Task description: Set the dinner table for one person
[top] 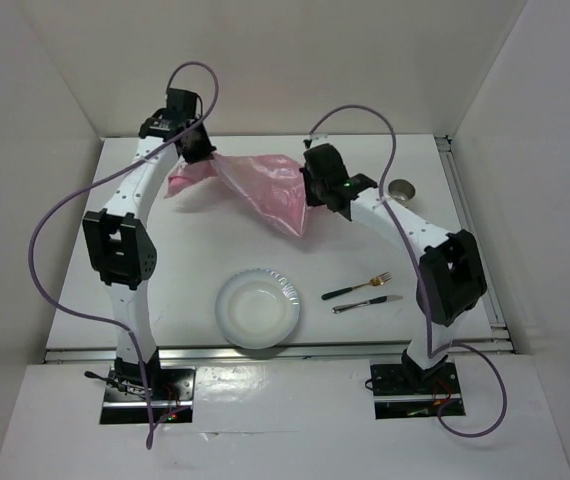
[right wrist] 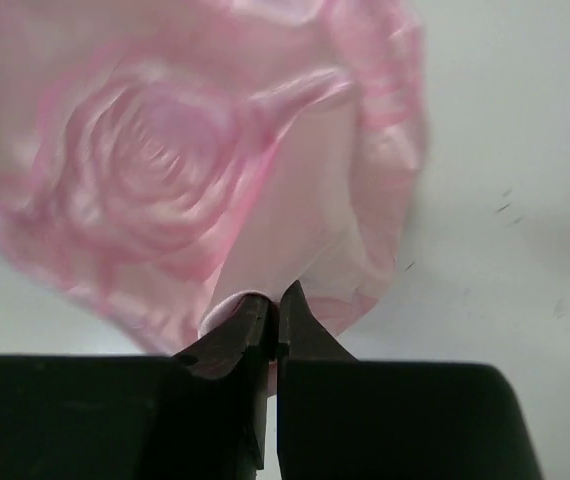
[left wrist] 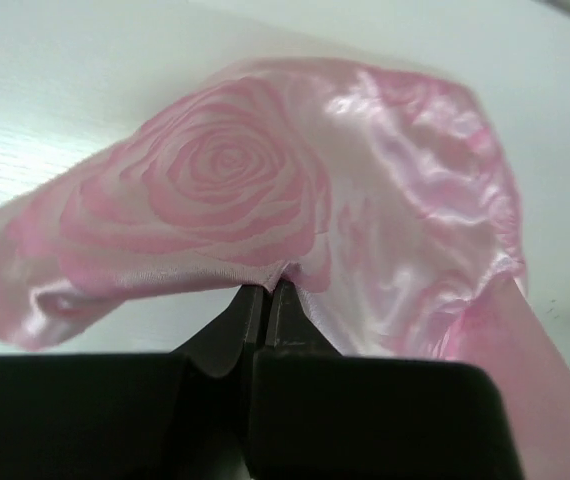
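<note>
**Top view.** The left fingers (top: pixel 198 150) and the right fingers (top: pixel 312 188) are each clamped on an edge of the pink rose-patterned satin cloth (top: pixel 265 185). The cloth hangs slack between them over the far half of the large flat white bench with metal rails (top: pixel 195 245). A loose end sags towards the bench just left of the left fingers.

Both arms reach forward and lean inward, elbows raised and wrists tipped down at the cloth. Nearer the bases than either pair of fingers lie three things:
- a round white paper plate (top: pixel 256 308)
- a gold fork with a dark handle (top: pixel 357 288)
- a dark-handled knife (top: pixel 365 303)

A small round metal cup (top: pixel 402 189) sits just right of the right fingers.

The likely trouble is that a cloth dragged low towards the bases could sweep the plate or cutlery aside. A swing of the right arm could also knock the cup.

**Left wrist view.** The left fingers (left wrist: pixel 270 288) are shut on only a small pinch of hem. The cloth (left wrist: pixel 265 190) billows ahead of the tips, with the bench (left wrist: pixel 65 80) beyond it. Satin looks slippery, so pulling the arms further apart could draw the hem out of so shallow a hold.

**Right wrist view.** The right fingers (right wrist: pixel 273 298) are likewise closed on a narrow fold. The cloth (right wrist: pixel 165 170) hangs ahead and to the left of the tips, and bare bench (right wrist: pixel 505 150) shows to the right. The same slip is possible here, and if it happened that side would drop in a crumple.
</note>
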Controlling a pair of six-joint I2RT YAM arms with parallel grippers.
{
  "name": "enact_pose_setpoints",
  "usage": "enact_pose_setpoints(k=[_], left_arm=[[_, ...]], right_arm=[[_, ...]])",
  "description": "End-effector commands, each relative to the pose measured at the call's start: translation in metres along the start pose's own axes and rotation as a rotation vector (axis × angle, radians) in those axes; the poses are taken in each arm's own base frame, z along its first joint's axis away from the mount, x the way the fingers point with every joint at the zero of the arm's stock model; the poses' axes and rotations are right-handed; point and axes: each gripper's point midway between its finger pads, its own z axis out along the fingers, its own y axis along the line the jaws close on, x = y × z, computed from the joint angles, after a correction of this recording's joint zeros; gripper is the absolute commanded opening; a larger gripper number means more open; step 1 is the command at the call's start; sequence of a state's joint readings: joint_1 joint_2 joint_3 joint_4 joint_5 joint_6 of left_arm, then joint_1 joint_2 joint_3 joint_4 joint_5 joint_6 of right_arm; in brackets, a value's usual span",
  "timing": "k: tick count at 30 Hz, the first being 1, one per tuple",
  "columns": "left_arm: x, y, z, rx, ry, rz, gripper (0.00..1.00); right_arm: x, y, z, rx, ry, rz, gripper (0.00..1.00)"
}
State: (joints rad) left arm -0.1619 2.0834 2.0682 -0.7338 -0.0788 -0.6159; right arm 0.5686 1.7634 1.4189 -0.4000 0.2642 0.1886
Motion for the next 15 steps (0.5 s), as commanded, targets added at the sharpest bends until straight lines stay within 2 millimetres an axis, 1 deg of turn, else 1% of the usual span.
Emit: enact_pose_setpoints(k=[1,2,3,4,5,6,7,8,9,10,11,12,13,14,15], left_arm=[[-0.057,-0.005,-0.079,0.046,-0.163,0.04,0.0],[-0.064,-0.001,-0.087,0.024,-0.194,0.062,0.0],[-0.075,0.002,-0.107,0.025,-0.239,0.061,0.0],[-0.073,0.009,-0.104,0.011,-0.23,0.066,0.0],[-0.075,0.011,-0.117,0.007,-0.25,0.073,0.0],[-0.075,0.012,-0.123,0.009,-0.257,0.081,0.0],[-0.075,0.017,-0.128,0.003,-0.262,0.075,0.0],[-0.07,0.02,-0.133,-0.001,-0.258,0.088,0.0],[-0.071,0.02,-0.135,0.004,-0.267,0.087,0.0],[-0.067,0.022,-0.132,-0.002,-0.255,0.088,0.0],[-0.068,0.021,-0.135,0.004,-0.267,0.087,0.0],[-0.069,0.021,-0.131,0.003,-0.267,0.096,0.0],[-0.069,0.026,-0.125,-0.009,-0.259,0.091,0.0],[-0.071,0.025,-0.122,-0.011,-0.255,0.091,0.0],[-0.077,0.015,-0.126,0.033,-0.26,0.124,0.0]], right_arm=[[-0.082,-0.024,-0.055,0.032,-0.214,0.044,0.0],[-0.091,-0.03,-0.062,0.037,-0.245,0.051,0.0],[-0.106,-0.036,-0.078,0.036,-0.3,0.072,0.0],[-0.105,-0.038,-0.083,0.035,-0.305,0.074,0.0],[-0.108,-0.045,-0.087,0.043,-0.322,0.086,0.0],[-0.107,-0.05,-0.089,0.042,-0.322,0.091,0.0],[-0.113,-0.049,-0.101,0.025,-0.347,0.105,0.0],[-0.11,-0.05,-0.102,0.025,-0.346,0.105,0.0],[-0.111,-0.055,-0.101,0.035,-0.346,0.111,0.0],[-0.115,-0.054,-0.106,0.023,-0.362,0.114,0.0],[-0.115,-0.059,-0.105,0.032,-0.363,0.12,0.0],[-0.118,-0.063,-0.103,0.033,-0.363,0.126,0.0],[-0.119,-0.063,-0.095,0.023,-0.352,0.125,0.0],[-0.124,-0.067,-0.093,0.032,-0.355,0.131,0.0],[-0.137,-0.07,-0.096,0.024,-0.38,0.141,0.0]])
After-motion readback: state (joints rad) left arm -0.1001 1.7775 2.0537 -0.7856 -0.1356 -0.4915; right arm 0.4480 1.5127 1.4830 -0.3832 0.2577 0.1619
